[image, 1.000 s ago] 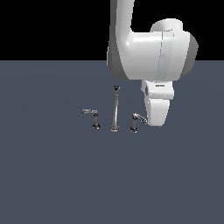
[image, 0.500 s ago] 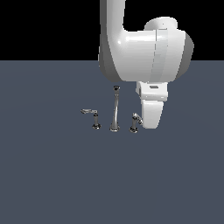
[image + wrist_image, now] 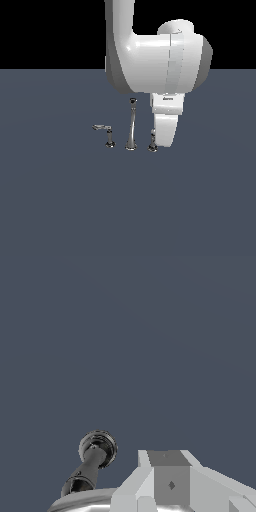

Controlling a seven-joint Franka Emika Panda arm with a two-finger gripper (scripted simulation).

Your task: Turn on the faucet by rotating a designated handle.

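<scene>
A small chrome three-piece faucet (image 3: 131,131) is seen standing on the flat dark grey-blue desk (image 3: 60,200), near the middle of the exterior view. Its tall slender curved spout (image 3: 132,125) rises in the centre, topped by a dark round tip. On the exterior view's left, a short chrome twin handle (image 3: 107,135) on a round base is set apart from the spout, its flat lever jutting toward the exterior view's left. On the exterior view's right, the short chrome post handle on a round base (image 3: 152,143) is placed just beside the spout; only its base and post are shown, the lever being hidden behind the arm.

The big white robot arm (image 3: 155,60) is lowered over that side, and its white hand (image 3: 165,131) is seen directly at the handle, overlapping it. Whether contact is made cannot be told. The opening of the hand cannot be told either: the fingers are not clearly shown in either view.

In the wrist view, a dark chrome post with a round base (image 3: 93,460) is shown next to the pale grey hand body (image 3: 170,483), above the plain desk surface.
</scene>
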